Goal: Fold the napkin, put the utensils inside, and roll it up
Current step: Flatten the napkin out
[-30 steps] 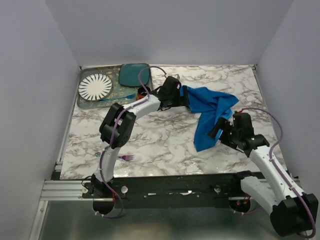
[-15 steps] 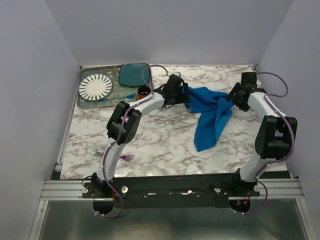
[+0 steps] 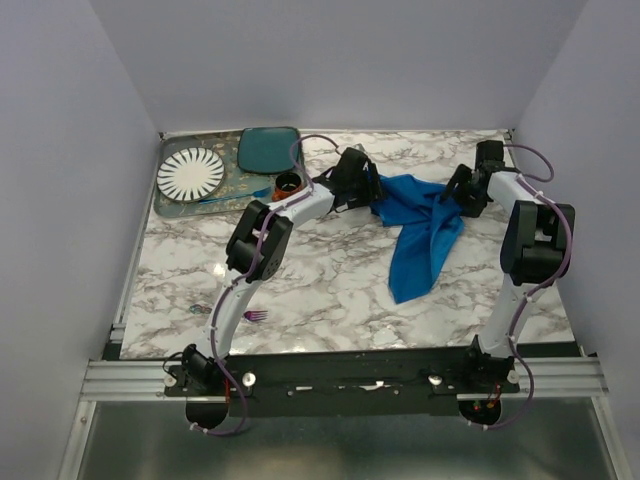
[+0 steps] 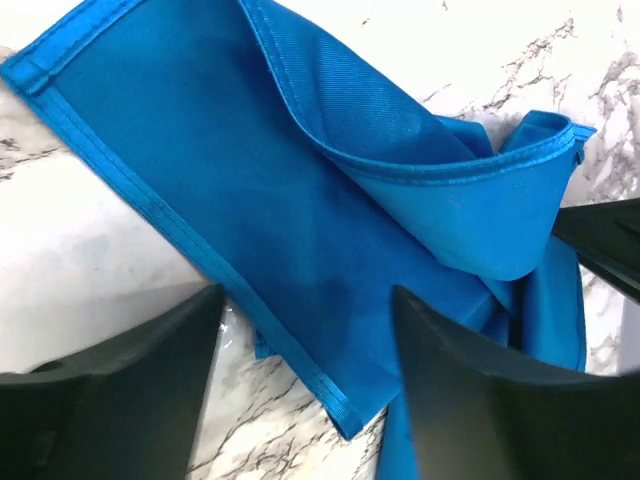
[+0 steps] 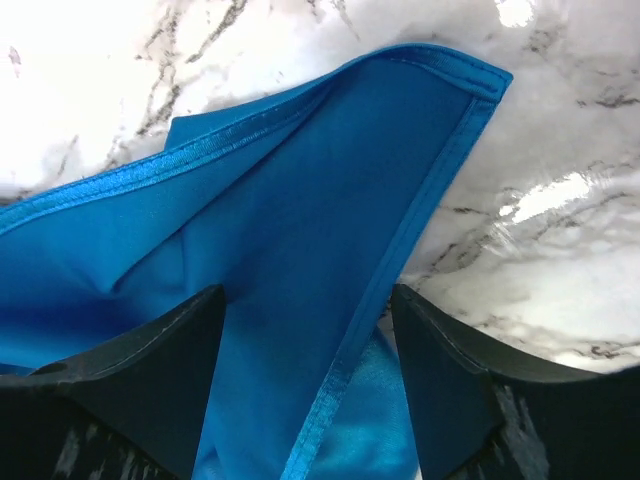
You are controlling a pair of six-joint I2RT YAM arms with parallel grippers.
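Since earlier, right hand [image 3: 462, 190] swung to napkin [image 3: 422, 232] far corner; left hand [image 3: 371, 191] opposite. Both apart, straddling hems. Risk: pinching doubled layers, skewing fold.

- No legible txt, labels, brands, nos. or signs in any of the 3 views.
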